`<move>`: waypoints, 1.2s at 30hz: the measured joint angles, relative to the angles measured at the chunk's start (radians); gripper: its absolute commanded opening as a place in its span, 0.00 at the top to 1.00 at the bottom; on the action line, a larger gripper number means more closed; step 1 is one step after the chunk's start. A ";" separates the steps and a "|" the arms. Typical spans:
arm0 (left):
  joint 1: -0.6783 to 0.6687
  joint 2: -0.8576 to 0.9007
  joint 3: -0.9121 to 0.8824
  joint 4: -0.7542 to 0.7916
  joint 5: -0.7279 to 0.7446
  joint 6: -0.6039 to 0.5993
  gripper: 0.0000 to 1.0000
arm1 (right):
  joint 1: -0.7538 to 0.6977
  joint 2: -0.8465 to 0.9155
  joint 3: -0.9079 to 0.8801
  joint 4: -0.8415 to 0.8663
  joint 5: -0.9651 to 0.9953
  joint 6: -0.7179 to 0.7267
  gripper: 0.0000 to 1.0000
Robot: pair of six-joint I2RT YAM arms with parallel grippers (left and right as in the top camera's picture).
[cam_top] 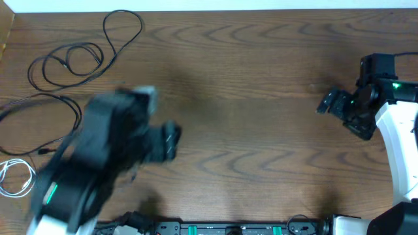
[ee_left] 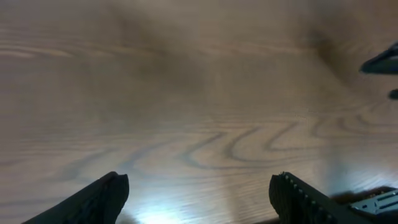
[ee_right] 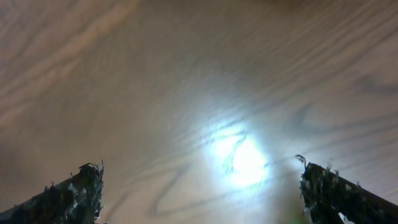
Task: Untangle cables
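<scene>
The cables lie at the table's far left in the overhead view. One black cable makes loose loops at the back, a second black cable curves below it, and a white cable is coiled near the left edge. My left gripper is motion-blurred and sits right of the cables, apart from them. It is open over bare wood, with nothing between its fingers. My right gripper hovers at the far right, wide open and empty. Neither wrist view shows a cable.
The wooden table fills the overhead view. The left arm's blurred body covers the wood near the white cable. The right arm's white link stands along the right edge. A dark rail with connectors runs along the front edge.
</scene>
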 measured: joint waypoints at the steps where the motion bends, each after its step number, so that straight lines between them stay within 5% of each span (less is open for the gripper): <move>1: 0.000 -0.045 0.000 -0.018 -0.009 -0.001 0.08 | 0.001 0.000 0.000 -0.013 -0.013 0.000 0.01; 13: 0.000 -0.372 0.000 -0.092 -0.052 -0.006 0.04 | 0.098 -0.083 0.000 -0.161 0.018 0.000 0.01; 28: 0.000 -0.400 -0.002 -0.094 -0.052 -0.006 0.03 | 0.317 -0.587 -0.063 -0.270 0.089 0.000 0.01; 36: 0.000 -0.400 -0.002 -0.094 -0.052 -0.006 0.03 | 0.320 -0.708 -0.064 -0.270 0.089 0.000 0.01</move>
